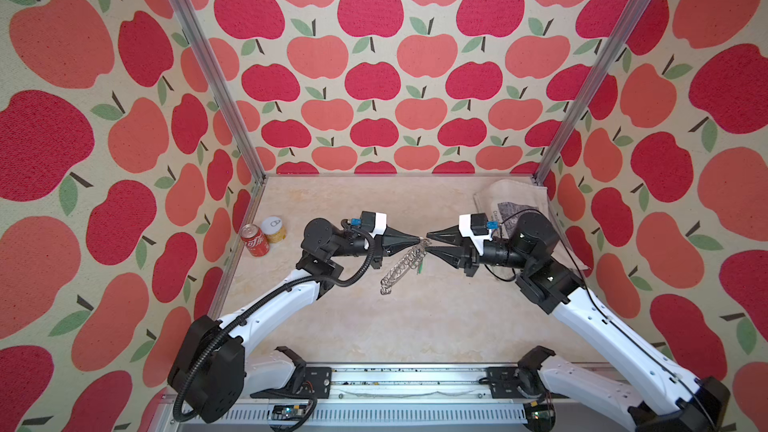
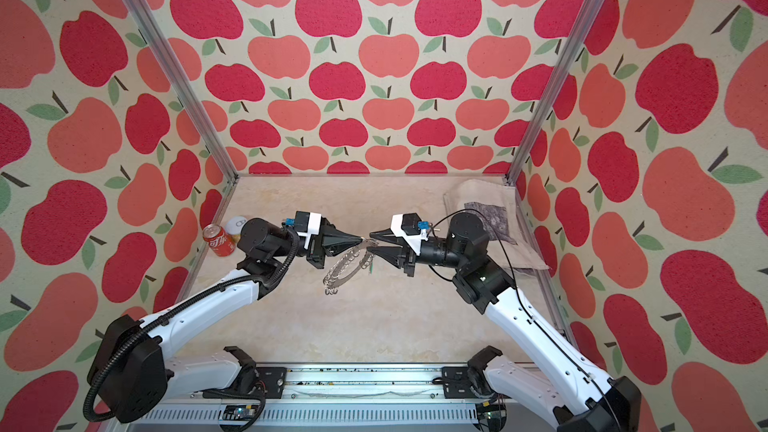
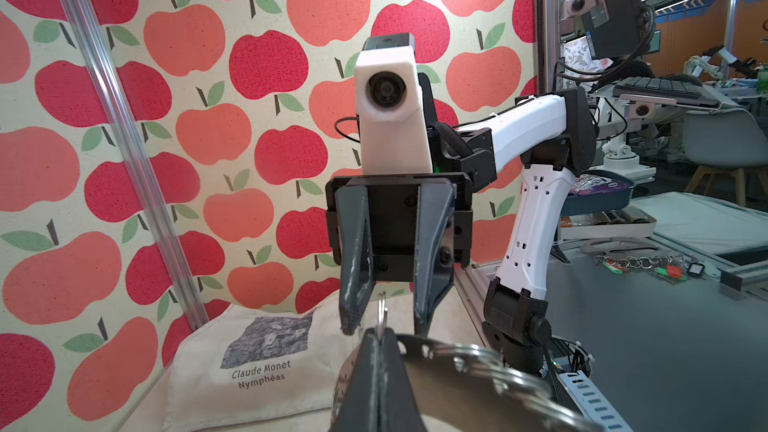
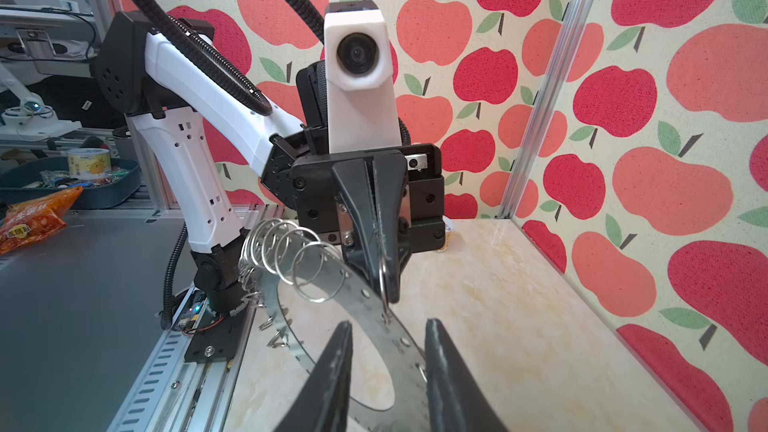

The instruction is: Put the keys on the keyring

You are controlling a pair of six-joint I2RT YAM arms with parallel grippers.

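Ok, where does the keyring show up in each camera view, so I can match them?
Top view: keyring at centre, hanging between left end effector and right end effector.
Top view: the same central spot.
Left wrist: close up, in the left end effector's grip.
Right wrist: close up, rim running toward the camera.
Shared landmark: the left end effector shut on its rim.

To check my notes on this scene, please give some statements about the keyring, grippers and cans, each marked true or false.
1. The left gripper is shut on the keyring. True.
2. The keyring lies flat on the table. False: it hangs above the table, held by its edge.
3. The right gripper has its jaws apart. True.
4. The red can stands by the right wall. False: it stands by the left wall, beside the yellow can.
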